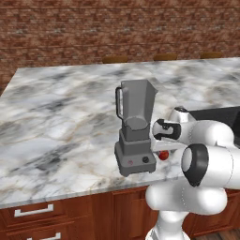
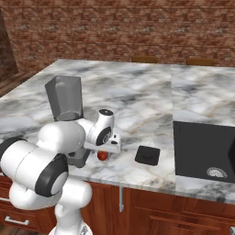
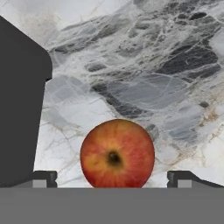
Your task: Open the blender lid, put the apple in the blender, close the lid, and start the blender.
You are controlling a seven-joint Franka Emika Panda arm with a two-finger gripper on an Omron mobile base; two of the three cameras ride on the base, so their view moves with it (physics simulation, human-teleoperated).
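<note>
Hovering over apple (image 3: 117, 154), my gripper (image 3: 112, 178) spread wide, nothing held. Apple on counter (image 1: 56, 117) just right of blender (image 1: 135, 129) base. Risk: off-centre closing cd roll apple away; lid (image 2: 147, 155) off already.

A big marble counter (image 1: 56, 117) fills the room's middle. Behind the counter stands a red brick wall (image 1: 117, 28). Brown chair tops (image 1: 115, 59) peek over the counter's far edge. Under the counter are dark wood drawers (image 1: 33, 213) with pale handles. A black sink (image 2: 204, 153) sits in the counter.
</note>
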